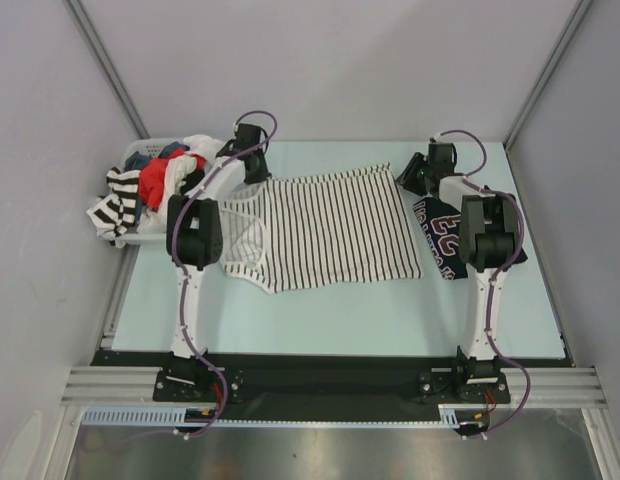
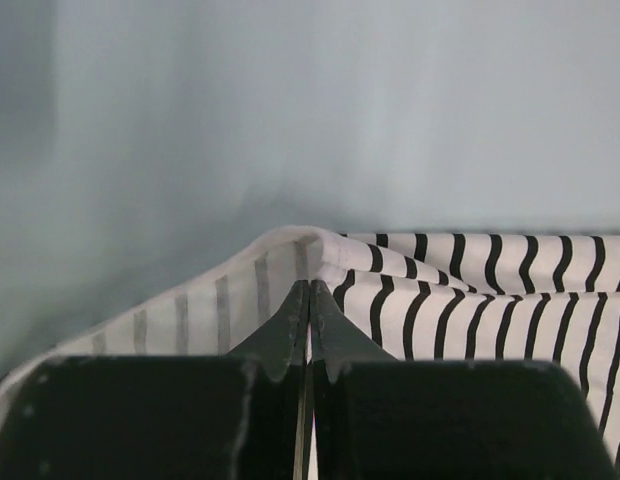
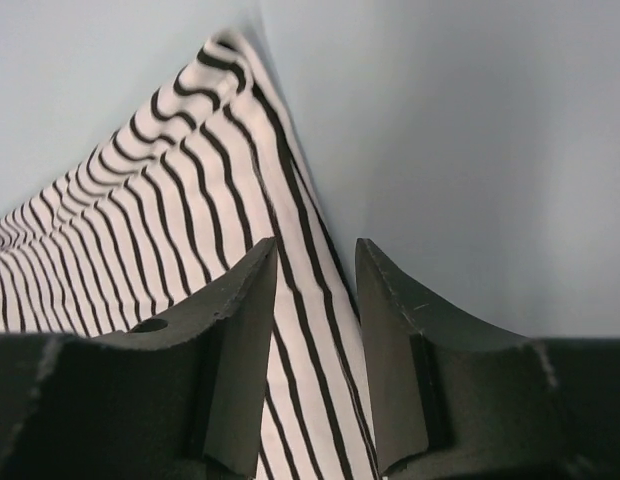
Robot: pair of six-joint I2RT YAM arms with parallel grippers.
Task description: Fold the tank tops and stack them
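The white tank top with thin dark stripes [image 1: 335, 228] lies spread flat in the middle of the table. My left gripper [image 1: 256, 170] is at its far left corner; in the left wrist view the gripper [image 2: 309, 286] is shut on a raised fold of the striped cloth [image 2: 470, 295]. My right gripper [image 1: 410, 176] is at the far right corner; in the right wrist view it [image 3: 315, 246] is open, its jaws on either side of the striped top's edge [image 3: 190, 180]. The dark navy jersey [image 1: 442, 238] lies on the right, partly under the right arm.
A white basket [image 1: 140, 236] heaped with other clothes, red, white and black-striped, stands at the table's left edge beside the left arm. Grey walls close in the table on the far side and both sides.
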